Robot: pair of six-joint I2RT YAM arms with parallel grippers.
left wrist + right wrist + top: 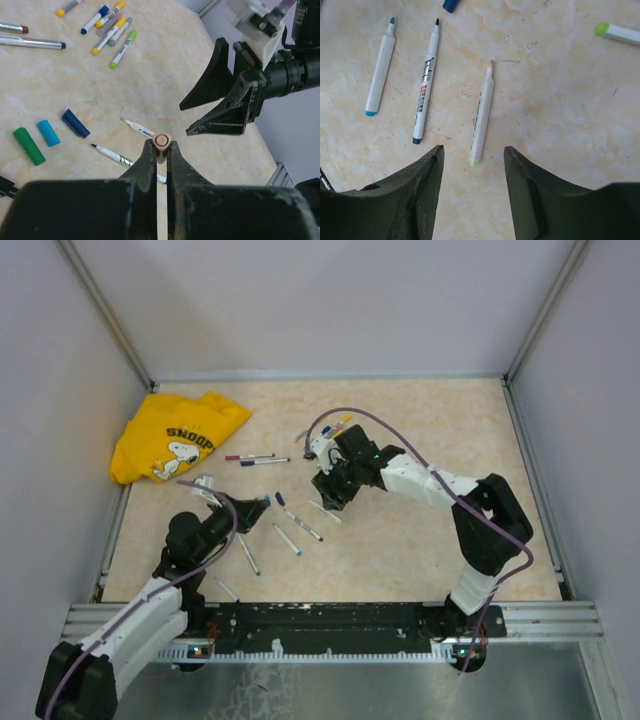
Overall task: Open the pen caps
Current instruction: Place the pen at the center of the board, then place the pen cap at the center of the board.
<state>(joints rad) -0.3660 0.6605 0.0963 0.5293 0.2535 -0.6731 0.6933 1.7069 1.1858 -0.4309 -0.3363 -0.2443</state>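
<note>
My left gripper [160, 146] is shut on a pale orange pen cap [162, 140], held above the table with its open end facing the camera. Three loose pen caps lie to its left: green [28, 145], light blue [48, 132] and dark blue [75, 123]. My right gripper [472, 152] is open and empty, low over the table, with an uncapped white pen [482, 112] lying just beyond its fingertips. Two more uncapped pens, black-tipped [425, 85] and light-blue-tipped [380, 67], lie to the left of that one. From above, the left gripper [262, 504] and right gripper [329, 496] face each other mid-table.
Several capped pens [111, 31] lie in a bunch further back, and two more [256, 457] sit beside a crumpled yellow shirt [175, 435] at the back left. A green-capped pen [617, 32] lies further back than the right gripper. White walls enclose the table [420, 420].
</note>
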